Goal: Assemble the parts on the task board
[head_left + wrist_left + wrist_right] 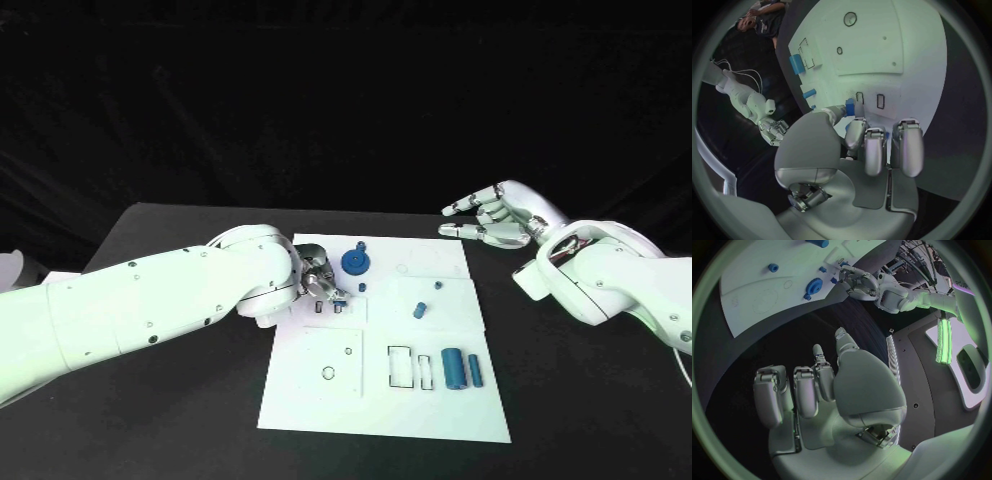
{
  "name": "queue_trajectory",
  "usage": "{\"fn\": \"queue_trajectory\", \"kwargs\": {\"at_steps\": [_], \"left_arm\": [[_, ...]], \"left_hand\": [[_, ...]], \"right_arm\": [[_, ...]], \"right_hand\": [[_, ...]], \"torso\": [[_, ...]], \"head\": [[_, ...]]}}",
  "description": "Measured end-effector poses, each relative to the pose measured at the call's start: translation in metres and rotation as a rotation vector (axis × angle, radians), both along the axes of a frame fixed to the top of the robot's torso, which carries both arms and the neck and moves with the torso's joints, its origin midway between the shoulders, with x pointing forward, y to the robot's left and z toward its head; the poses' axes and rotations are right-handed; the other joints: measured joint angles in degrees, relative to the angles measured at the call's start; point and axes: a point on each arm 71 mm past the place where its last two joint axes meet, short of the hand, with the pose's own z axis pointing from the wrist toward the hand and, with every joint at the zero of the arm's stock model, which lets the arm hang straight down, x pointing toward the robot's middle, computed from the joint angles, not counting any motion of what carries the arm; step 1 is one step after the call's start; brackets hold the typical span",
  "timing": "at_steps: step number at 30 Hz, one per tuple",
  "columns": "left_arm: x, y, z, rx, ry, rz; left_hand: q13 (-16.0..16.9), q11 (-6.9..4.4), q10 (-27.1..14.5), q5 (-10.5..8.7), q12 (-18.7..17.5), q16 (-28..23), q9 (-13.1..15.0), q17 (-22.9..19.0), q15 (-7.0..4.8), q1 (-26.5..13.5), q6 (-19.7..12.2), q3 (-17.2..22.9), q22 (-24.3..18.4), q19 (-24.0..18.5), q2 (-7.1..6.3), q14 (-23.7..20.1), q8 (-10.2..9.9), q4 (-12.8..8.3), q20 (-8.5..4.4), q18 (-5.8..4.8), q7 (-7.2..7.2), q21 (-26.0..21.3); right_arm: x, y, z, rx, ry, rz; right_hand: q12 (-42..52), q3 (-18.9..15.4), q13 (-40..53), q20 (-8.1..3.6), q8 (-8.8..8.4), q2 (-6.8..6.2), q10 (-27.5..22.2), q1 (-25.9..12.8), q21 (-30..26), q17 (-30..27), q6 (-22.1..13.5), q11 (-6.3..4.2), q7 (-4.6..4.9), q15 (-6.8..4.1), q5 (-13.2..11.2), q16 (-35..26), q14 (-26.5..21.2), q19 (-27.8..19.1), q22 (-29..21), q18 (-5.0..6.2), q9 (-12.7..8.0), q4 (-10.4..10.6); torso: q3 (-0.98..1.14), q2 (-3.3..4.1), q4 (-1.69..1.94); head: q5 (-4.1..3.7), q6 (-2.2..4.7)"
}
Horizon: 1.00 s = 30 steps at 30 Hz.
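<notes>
The white task board (389, 400) lies in the middle of the black table. My left hand (320, 283) hovers over the board's far left part and pinches a small blue part (850, 106) between thumb and a finger, just above two small rectangular slots (880, 101). A blue gear (356, 265) sits on the board right beside that hand. My right hand (490, 218) hangs above the bare table past the board's far right corner, with its fingers apart and nothing in them. The left hand (856, 282) and the gear (814, 287) also appear in the right wrist view.
Two blue cylinders (453, 368) lie side by side at the board's near right, beside rectangular outlines. A small blue peg (420, 309) stands mid-board. A round hole (329, 373) is at the near left. Black table surrounds the board.
</notes>
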Motion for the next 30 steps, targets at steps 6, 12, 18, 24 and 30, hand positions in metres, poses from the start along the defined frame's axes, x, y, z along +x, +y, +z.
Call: {"fn": "queue_trajectory", "kwargs": {"at_steps": [6,12,18,24,30], "left_arm": [[-0.0008,-0.0009,-0.0002,0.023,-0.028,-0.013],[-0.0012,-0.001,-0.0007,0.046,-0.043,-0.026],[-0.0013,-0.0005,-0.0013,0.068,-0.045,-0.039],[-0.0014,-0.0006,-0.0026,0.083,-0.04,-0.05],[-0.0018,-0.0012,-0.0052,0.093,-0.032,-0.058]], "left_hand": [[-0.18,0.0,0.0,-0.02,0.0,0.0,0.08,0.0,0.0,-0.38,0.18,0.34,0.0,0.0,-0.37,0.0,0.0,-0.34,0.0,0.0,0.0,0.0],[-0.45,0.0,0.0,-0.18,-0.35,0.0,0.08,0.0,0.0,-0.45,0.19,0.49,0.05,0.0,-0.45,0.0,-0.01,-0.5,0.0,0.0,0.01,0.0],[-0.56,0.0,0.0,-0.21,-0.35,0.0,0.14,-0.01,0.0,-0.53,0.2,0.61,0.04,0.0,-0.52,0.0,-0.01,-0.62,0.0,0.0,0.02,0.0],[-0.56,0.0,0.0,-0.23,-0.35,0.0,0.14,-0.01,0.0,-0.64,0.28,0.48,0.04,0.0,-0.63,0.0,-0.02,-0.84,0.0,0.0,0.1,0.27],[-0.56,0.0,0.0,-0.39,-0.35,0.0,0.13,-0.01,0.0,-0.96,0.29,1.03,0.04,0.0,-0.95,0.0,-0.04,-1.39,0.01,0.0,0.1,0.27]], "right_arm": [[0.0,0.0,-0.0002,0.0,0.001,0.001],[0.0,0.0,-0.0004,-0.001,0.002,0.002],[0.0,0.0002,-0.0005,-0.001,0.003,0.003],[0.0,0.0005,-0.0006,-0.001,0.004,0.004],[0.0,0.0007,-0.0006,0.0,0.005,0.005]], "right_hand": [[0.0,-0.16,0.0,0.0,0.0,0.0,0.0,0.0,0.0,-0.01,0.0,0.0,0.0,0.0,0.0,0.0,0.0,0.0,0.0,0.0,0.05,0.16],[0.0,-0.16,0.0,0.0,0.0,0.0,0.0,0.0,0.0,-0.01,0.0,0.0,0.0,0.0,0.0,0.0,0.0,0.0,-0.01,0.0,0.05,0.16],[0.0,-0.16,0.0,0.0,0.0,0.0,0.0,0.0,0.0,-0.01,0.0,0.0,0.0,0.0,0.0,0.0,0.0,0.0,-0.01,0.0,0.04,0.16],[0.0,-0.16,0.0,0.0,0.0,0.0,0.0,0.0,0.0,-0.01,0.0,0.0,0.0,0.0,0.0,0.0,0.0,0.0,-0.02,0.0,0.04,0.16],[0.0,-0.15,0.0,0.0,0.0,0.0,0.0,0.0,0.0,-0.02,0.0,0.0,0.0,0.0,0.0,0.0,0.0,0.0,-0.02,0.0,0.04,0.16]], "torso": [[-0.04,0.05,-0.03],[-0.04,0.07,-0.04],[-0.04,0.07,-0.04],[-0.05,0.1,-0.07],[-0.04,0.11,-0.08]], "head": [[0.05,0.01],[0.14,-0.22],[0.17,-0.32],[0.21,-0.4],[0.19,-0.55]]}}
